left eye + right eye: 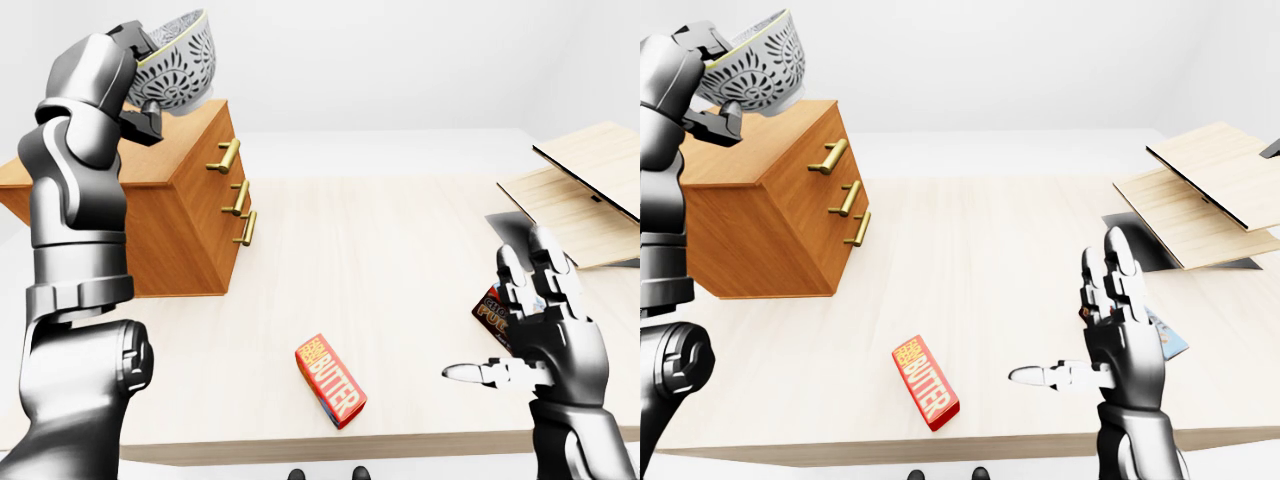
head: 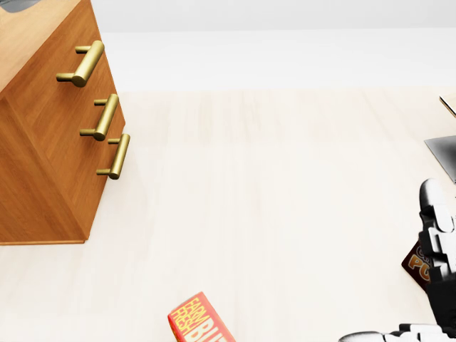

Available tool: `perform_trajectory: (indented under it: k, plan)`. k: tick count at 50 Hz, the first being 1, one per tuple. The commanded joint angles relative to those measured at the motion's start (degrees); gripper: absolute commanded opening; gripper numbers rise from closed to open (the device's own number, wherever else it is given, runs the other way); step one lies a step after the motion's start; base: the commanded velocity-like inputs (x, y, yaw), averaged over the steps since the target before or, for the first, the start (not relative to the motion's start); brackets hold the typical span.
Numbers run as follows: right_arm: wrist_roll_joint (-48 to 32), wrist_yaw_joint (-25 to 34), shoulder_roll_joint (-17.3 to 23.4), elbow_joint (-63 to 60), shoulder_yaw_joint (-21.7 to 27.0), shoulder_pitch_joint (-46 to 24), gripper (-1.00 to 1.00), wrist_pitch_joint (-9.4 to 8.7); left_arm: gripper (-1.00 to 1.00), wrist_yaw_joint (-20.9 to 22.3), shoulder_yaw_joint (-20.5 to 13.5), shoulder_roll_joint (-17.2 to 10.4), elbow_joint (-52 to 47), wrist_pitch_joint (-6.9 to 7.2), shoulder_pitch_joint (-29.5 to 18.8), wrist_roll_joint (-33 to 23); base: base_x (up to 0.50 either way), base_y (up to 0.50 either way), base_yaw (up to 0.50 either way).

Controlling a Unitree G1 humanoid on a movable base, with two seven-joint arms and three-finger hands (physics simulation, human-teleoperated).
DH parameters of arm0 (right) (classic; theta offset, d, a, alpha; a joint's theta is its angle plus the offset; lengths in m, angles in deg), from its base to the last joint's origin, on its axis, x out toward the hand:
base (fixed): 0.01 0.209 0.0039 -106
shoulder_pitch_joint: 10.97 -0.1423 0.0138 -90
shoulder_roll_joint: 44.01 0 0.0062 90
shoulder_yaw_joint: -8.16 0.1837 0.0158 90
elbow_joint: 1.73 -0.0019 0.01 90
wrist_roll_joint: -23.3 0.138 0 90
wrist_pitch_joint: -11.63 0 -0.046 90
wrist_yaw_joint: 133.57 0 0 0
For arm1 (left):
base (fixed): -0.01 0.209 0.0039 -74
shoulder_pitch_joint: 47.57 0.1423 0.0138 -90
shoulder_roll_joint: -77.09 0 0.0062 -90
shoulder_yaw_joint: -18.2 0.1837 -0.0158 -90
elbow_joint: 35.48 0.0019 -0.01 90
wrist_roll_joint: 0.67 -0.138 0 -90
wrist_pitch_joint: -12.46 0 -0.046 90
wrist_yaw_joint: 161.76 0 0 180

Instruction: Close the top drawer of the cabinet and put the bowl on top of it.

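The patterned grey bowl (image 1: 183,58) hangs tilted in the air above the wooden cabinet (image 1: 176,214), over its top's far right part in the left-eye view. My left hand (image 1: 140,82) is shut on the bowl's rim, arm raised high. All three drawer fronts look flush, the top drawer's brass handle (image 1: 228,155) in line with the two below it. In the head view the cabinet (image 2: 41,135) and a sliver of the bowl at the top left corner show. At the lower right my right hand (image 1: 520,330) is open, fingers spread, holding nothing.
A red butter box (image 1: 331,381) lies near the table's bottom edge. A dark pudding box (image 1: 491,311) sits behind my right hand. Light wooden boards (image 1: 585,190) and a dark grey sheet (image 1: 1140,245) lie at the right.
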Motion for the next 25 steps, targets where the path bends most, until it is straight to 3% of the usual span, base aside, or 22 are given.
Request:
perform_trajectory:
  k: [1,8,25]
  plan:
    - [-0.83,-0.61,0.37,0.75,-1.41,-0.05,1.0,0.0,-1.0,-8.91,0.49,-2.89,15.1,0.0,-5.2,1.82,0.0,0.0,0.0]
    - [-0.84,-0.83,0.61,1.16,-1.71,0.04,1.0,0.0,-1.0,-12.61,0.35,-3.83,22.66,0.0,-7.12,4.77,0.0,0.0,0.0]
    - [-0.77,-1.12,0.79,1.61,-1.69,0.01,1.0,0.0,-1.0,-20.01,2.05,-3.02,34.28,0.0,-9.03,7.8,0.0,0.0,0.0]
